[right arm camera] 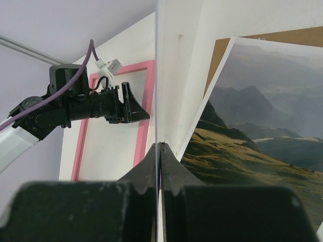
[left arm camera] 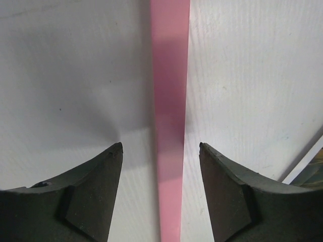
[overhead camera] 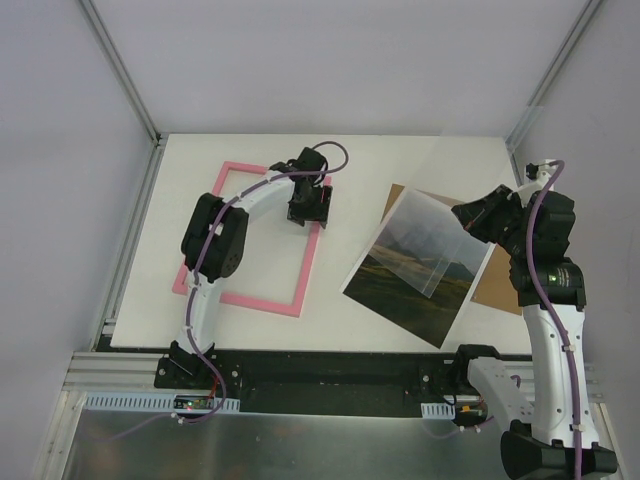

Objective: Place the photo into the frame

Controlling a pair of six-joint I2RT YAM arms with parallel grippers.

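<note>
**On the surface: frame empty, photo not yet inserted**

At the left of the white surface (overhead camera: 400,160) the frame (overhead camera: 309,268) lies flat, pink side up, with only bare surface showing inside its opening. The left gripper (overhead camera: 308,205) hangs over the frame's right rail near the far corner. In the left wrist view its fingers stand well apart on either side of the pink strip and hold nothing; contact with the rail cannot be judged. At the right, the photo (overhead camera: 395,290) lies picture side up, partly over a brown backing board (overhead camera: 497,285) and well apart from the frame. The right gripper (overhead camera: 478,218) is closed tight on the edge of a clear pane (overhead camera: 425,245), tilted up above the photo. Judged from this layout, the task is at an early stage. The pane, photo and board all remain outside the frame, and the insertion itself is yet to be done.
</note>
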